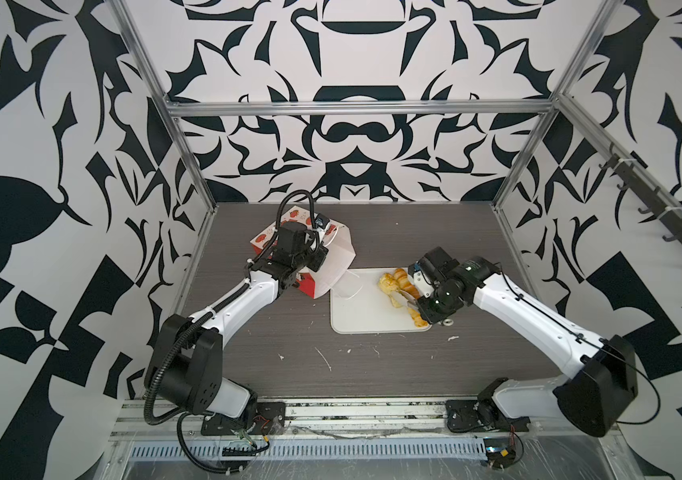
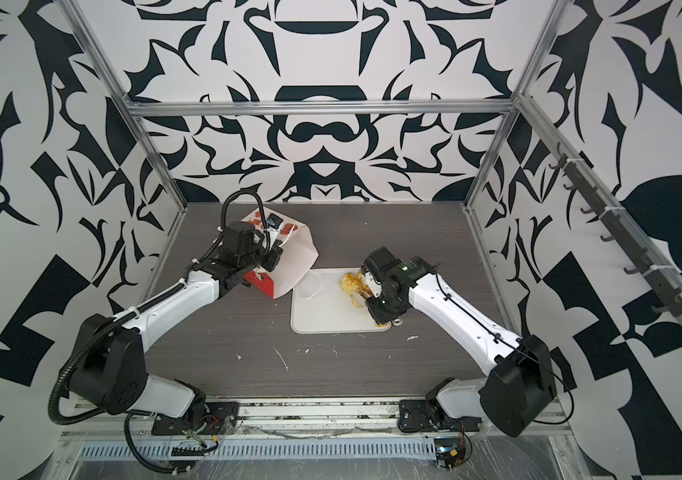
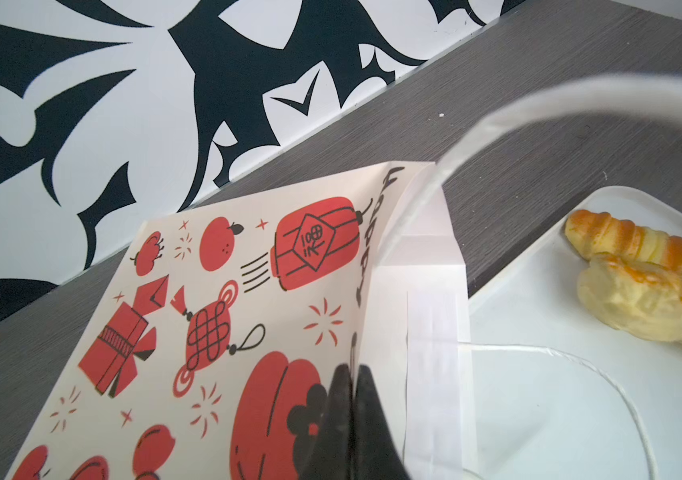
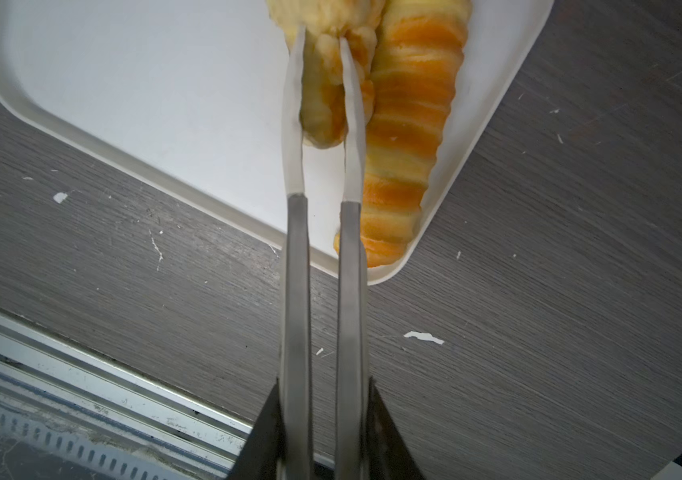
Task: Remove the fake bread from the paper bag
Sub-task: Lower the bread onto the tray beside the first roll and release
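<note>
Plainly, some of the fake bread point(image 1: 389, 284) was out of the bag and on the white tray point(image 4: 123, 83). A long ridged loaf point(image 4: 406, 137) lay along the tray's rim on the right arm's side, and a pale pastry point(image 4: 322, 104) lay against it, toward the tray's middle. The right gripper point(image 4: 322, 37) carried two long metal blades, drawn close on the pale pastry, one at each flank. The pastry's long axis ran nearly in line with the blades, straight out ahead of the gripper. Whether it rested on the tray or hung just above it could not be told.

The paper bag point(image 1: 335, 257) lay on its side at the tray's far corner on the left arm's side. Its mouth faced the tray, and one string handle point(image 3: 605, 374) was draped on the tray floor. The left gripper point(image 3: 352, 370) was pinched tight on the bag's paper at the edge of its printed face. The bag's inside was hidden in every view, so what remained in it could not be told.

The step in hand was probably setting the pale pastry down. Releasing it would call for the blades to part and back off along their own line, clear of the loaf. The right arm was much nearer the tray, and the bag's mouth opened toward it.
</note>
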